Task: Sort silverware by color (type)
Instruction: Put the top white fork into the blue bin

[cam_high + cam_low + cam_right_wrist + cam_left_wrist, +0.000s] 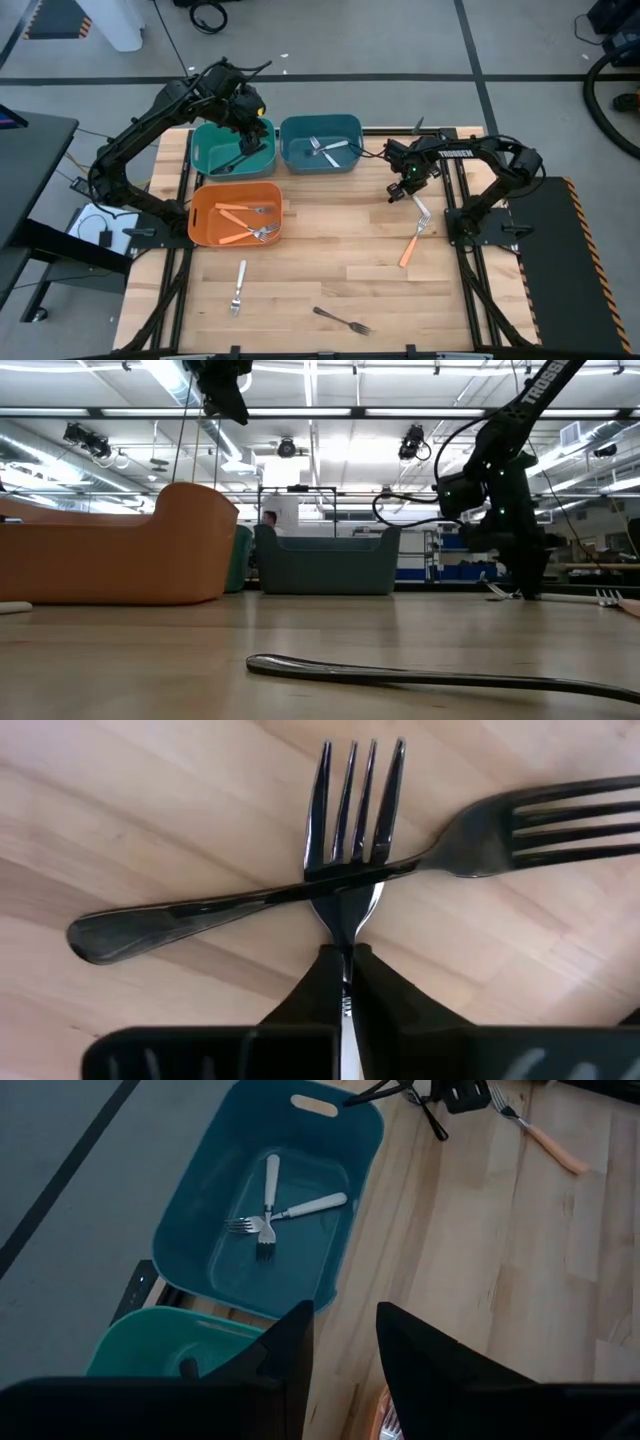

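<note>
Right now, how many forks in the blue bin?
2, both in the blue bin, tines crossing: one fork lies lengthwise, the other fork slants across it. Nothing looks hidden.

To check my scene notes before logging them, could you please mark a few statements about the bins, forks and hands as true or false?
1. The blue bin holds two light forks. True.
2. The left hand is shut on a fork. False: it is open and empty, above the green bin.
3. The right hand is shut on a silver fork, which a dark fork crosses. True.
4. The orange bin is empty. False: it holds orange-handled forks.
</note>
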Action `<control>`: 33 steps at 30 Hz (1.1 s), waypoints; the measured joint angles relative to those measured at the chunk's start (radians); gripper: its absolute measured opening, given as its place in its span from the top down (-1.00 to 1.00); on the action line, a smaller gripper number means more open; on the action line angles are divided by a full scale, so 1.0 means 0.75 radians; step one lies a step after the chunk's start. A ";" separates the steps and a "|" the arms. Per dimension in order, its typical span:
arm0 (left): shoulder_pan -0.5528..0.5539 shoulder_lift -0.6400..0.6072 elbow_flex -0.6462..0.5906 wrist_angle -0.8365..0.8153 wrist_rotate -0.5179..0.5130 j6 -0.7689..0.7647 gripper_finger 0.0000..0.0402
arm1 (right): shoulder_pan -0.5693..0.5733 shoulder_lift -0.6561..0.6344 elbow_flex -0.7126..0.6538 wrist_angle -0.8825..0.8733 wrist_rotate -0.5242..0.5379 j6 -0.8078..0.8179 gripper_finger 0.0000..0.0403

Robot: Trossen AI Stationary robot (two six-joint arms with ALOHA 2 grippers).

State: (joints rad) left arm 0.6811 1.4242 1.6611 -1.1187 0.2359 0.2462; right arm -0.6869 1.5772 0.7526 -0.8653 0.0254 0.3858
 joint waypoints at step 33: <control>0.000 0.000 0.000 0.026 0.000 0.004 0.40 | -0.230 -0.138 0.174 -0.345 -0.423 -0.137 0.97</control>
State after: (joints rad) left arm 0.6814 1.4242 1.6611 -1.0990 0.2363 0.2493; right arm -0.8591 1.4734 0.8829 -1.1241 -0.2919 0.2829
